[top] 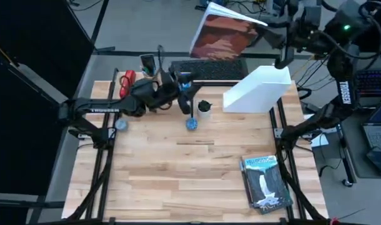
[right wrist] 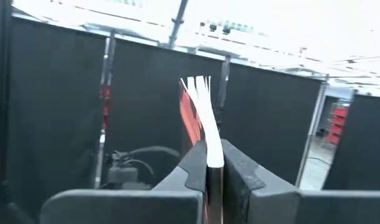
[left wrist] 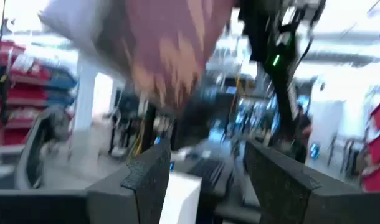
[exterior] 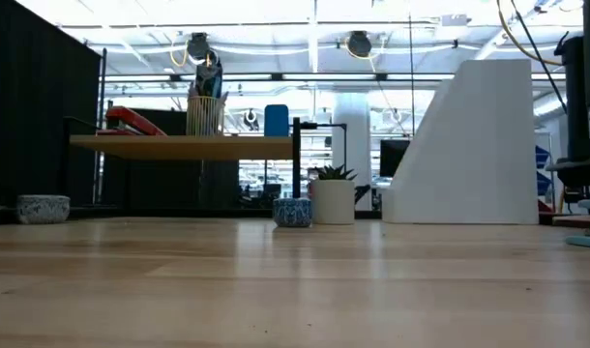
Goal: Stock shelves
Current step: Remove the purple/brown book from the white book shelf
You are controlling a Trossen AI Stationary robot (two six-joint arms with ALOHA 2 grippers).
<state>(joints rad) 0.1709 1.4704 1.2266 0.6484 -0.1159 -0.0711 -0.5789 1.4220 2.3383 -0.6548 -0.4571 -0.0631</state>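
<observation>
My right gripper point(top: 270, 30) is raised high beyond the table's far edge, shut on a thin book with a red canyon cover point(top: 220, 32). The white file holder point(top: 259, 89) stands on the table's far right, below and nearer than the book. The low wood shelf point(exterior: 179, 146) stands at the far left on black legs, carrying a red stapler point(exterior: 131, 120) and a pencil cup point(exterior: 205, 108). My left gripper point(top: 185, 95) hovers by the shelf's right end, open and holding nothing point(left wrist: 205, 163). My right gripper pinches the book's edge point(right wrist: 213, 163) between its two fingers, the book standing edge-on in the gap. The pages fan out at the free end point(right wrist: 198, 84). The book is lifted clear, tilted, with its cover turned upward point(top: 220, 32).
A second book with a waterfall cover point(top: 266, 182) lies flat at the near right. A small blue bowl point(top: 192, 124) and a white plant pot point(top: 204, 107) sit mid-table, and another bowl point(top: 120, 125) sits at the left. A keyboard point(top: 209, 67) lies behind the far edge.
</observation>
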